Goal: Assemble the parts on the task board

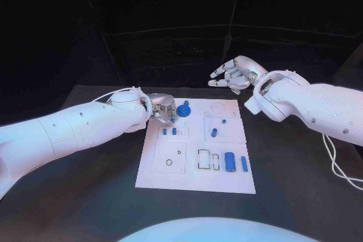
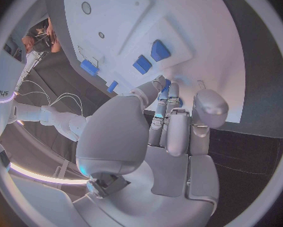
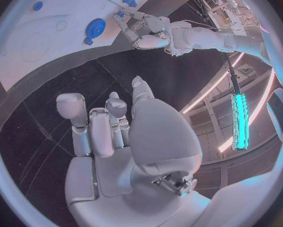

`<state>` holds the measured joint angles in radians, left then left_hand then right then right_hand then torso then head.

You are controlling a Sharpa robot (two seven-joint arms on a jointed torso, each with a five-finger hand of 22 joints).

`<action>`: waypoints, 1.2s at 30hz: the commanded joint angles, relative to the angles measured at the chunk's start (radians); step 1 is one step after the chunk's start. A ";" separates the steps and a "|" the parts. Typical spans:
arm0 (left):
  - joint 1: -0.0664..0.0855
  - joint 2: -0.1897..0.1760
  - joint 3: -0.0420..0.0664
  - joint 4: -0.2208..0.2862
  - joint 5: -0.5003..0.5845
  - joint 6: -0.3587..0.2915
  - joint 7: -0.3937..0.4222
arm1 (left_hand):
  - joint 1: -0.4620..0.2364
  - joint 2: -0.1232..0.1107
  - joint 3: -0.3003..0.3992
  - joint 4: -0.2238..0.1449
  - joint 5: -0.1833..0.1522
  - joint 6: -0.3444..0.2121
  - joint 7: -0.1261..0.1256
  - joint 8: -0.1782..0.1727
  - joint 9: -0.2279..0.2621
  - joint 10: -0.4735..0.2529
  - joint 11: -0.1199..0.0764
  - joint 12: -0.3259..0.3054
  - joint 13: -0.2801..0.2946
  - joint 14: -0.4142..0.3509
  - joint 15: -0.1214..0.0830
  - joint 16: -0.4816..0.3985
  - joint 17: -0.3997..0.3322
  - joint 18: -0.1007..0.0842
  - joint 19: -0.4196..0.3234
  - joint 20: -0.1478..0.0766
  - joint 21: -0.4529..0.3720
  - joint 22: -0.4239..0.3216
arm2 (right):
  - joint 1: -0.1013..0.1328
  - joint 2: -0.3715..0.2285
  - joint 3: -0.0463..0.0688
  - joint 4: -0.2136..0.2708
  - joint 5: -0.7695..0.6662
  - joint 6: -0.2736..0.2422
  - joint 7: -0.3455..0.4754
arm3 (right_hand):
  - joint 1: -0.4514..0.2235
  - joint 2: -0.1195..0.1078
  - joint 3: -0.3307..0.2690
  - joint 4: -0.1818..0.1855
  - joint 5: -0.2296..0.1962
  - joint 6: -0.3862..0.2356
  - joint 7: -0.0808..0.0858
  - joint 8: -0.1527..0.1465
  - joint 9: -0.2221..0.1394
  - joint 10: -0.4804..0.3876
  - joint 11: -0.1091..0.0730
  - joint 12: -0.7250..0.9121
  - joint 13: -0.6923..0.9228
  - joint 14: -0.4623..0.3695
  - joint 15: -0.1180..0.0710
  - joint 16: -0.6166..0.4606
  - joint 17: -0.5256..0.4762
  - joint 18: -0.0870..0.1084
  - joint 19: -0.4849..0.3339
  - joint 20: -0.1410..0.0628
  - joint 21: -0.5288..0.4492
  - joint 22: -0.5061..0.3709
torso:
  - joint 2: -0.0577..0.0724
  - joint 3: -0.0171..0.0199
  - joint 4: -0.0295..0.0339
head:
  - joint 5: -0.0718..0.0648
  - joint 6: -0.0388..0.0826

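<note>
Your left hand [image 1: 161,109] sits at the task board's [image 1: 195,176] eleven o'clock corner beside the blue gear [image 1: 184,112]; whether its fingers grip anything, you cannot tell. Your right hand [image 1: 236,74] hovers past one o'clock, fingers loosely curled, empty.

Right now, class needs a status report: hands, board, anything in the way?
Left hand at task board far-left edge, beside blue gear; grasp unclear. Right hand open, raised beyond board. Nothing blocking.

The left hand [image 1: 161,109] crowded the task board [image 1: 198,181] at its far left corner beside the blue gear [image 1: 184,112], while the board's near half lay unobstructed.
</note>
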<state>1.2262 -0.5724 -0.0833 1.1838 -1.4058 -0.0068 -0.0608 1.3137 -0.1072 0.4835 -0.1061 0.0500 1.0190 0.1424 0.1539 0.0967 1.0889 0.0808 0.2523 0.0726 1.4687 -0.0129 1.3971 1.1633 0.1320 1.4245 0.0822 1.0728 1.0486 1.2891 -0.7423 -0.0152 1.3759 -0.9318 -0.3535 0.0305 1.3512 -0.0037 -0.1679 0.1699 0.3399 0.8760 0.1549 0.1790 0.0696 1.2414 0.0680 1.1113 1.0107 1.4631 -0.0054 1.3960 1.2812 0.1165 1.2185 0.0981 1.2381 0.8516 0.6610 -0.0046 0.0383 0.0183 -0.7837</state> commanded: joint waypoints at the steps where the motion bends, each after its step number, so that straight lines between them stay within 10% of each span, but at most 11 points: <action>1: 0.000 -0.001 0.000 -0.001 0.002 0.011 -0.002 | -0.016 -0.013 -0.015 0.003 0.002 -0.040 -0.001 -0.025 -0.012 -0.019 0.002 -0.014 -0.004 0.022 0.009 -0.004 -0.004 -0.017 -0.005 0.008 -0.007 -0.002 | 0.002 0.000 0.001 0.000 0.003 0.005 0.009 | 0.005 0.006 -0.007 0.001 0.006 -0.004 -0.001 0.007 -0.001 -0.003 -0.003 0.003 0.001 0.047 -0.007 -0.002 0.001 0.018 0.004 -0.003 -0.006 0.000 | 0.000 0.0001 0.0002 | 0.000 0.000; 18: -0.002 -0.019 0.000 0.008 0.022 -0.034 -0.004 | -0.010 -0.027 -0.051 0.000 0.002 -0.090 0.004 -0.058 -0.031 -0.115 0.025 -0.062 -0.008 0.020 0.025 -0.007 -0.018 -0.006 -0.022 0.024 -0.062 -0.051 | 0.002 -0.006 0.001 -0.007 0.000 0.029 -0.023 | 0.009 0.007 -0.010 0.002 0.007 -0.006 -0.001 0.008 -0.001 -0.016 -0.003 -0.014 -0.021 0.045 -0.007 -0.008 -0.007 0.020 0.000 -0.003 -0.011 -0.010 | 0.000 -0.0009 0.0009 | 0.000 0.004; 25: -0.002 -0.063 0.001 0.022 0.055 -0.097 0.012 | 0.005 -0.014 -0.066 -0.002 0.002 -0.090 0.010 -0.057 -0.029 -0.152 0.032 -0.070 -0.008 0.018 0.031 -0.009 -0.026 -0.003 -0.024 0.030 -0.077 -0.063 | 0.002 -0.018 0.000 -0.022 -0.042 0.080 -0.065 | 0.116 0.037 0.025 -0.029 -0.009 0.039 -0.011 0.033 0.001 -0.199 -0.014 -0.336 -0.342 0.014 -0.018 -0.106 -0.127 0.043 -0.065 -0.013 -0.101 -0.152 | -0.001 -0.0009 0.0008 | -0.005 0.011; 32: -0.002 -0.129 0.003 0.040 0.348 -0.222 0.110 | 0.006 0.006 -0.060 0.005 0.003 -0.057 0.028 -0.038 -0.025 -0.096 0.029 -0.030 0.001 0.017 0.030 -0.007 -0.026 0.004 -0.034 0.032 -0.113 -0.096 | -0.007 -0.028 -0.001 -0.032 -0.241 0.130 -0.075 | 0.218 0.027 0.092 -0.058 -0.048 0.133 -0.018 0.034 -0.003 -0.182 -0.010 -0.648 -0.604 0.009 -0.020 -0.178 -0.208 0.045 -0.057 -0.016 -0.129 -0.180 | -0.002 -0.0006 0.0010 | -0.022 0.022; 36: -0.002 -0.165 0.003 0.068 0.599 -0.270 0.239 | -0.008 0.018 -0.057 0.019 0.003 -0.026 0.030 -0.019 -0.022 -0.033 0.022 0.013 0.011 -0.002 0.026 -0.026 -0.067 0.011 -0.054 0.029 -0.151 -0.129 | -0.025 -0.041 -0.002 -0.022 -0.402 0.142 -0.084 | 0.228 0.003 0.124 -0.061 -0.057 0.174 -0.024 0.021 -0.003 -0.121 -0.013 -0.764 -0.711 0.014 -0.022 -0.189 -0.217 0.043 -0.046 -0.015 -0.131 -0.177 | -0.001 -0.0033 0.0037 | -0.059 0.031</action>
<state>1.2229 -0.7331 -0.0808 1.2417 -1.0785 -0.1904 0.0375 1.3063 -0.0949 0.4276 -0.0914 0.0500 0.9886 0.1723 0.1330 0.0744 1.0496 0.1037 0.2605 0.0822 1.4665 0.0099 1.3741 1.1017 0.1319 1.3746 0.1118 0.9270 0.9240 1.2661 -0.7805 -0.0166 1.3493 -1.1505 -0.2538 -0.0367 1.5792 0.0081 -0.0475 0.1085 0.2870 1.0444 0.1317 0.2049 0.0657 1.1146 0.0561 0.3595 0.3110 1.4652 -0.0219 1.2101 1.0658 0.1482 1.1645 0.0828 1.1109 0.6737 0.6589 -0.0058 0.0398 -0.0244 -0.7567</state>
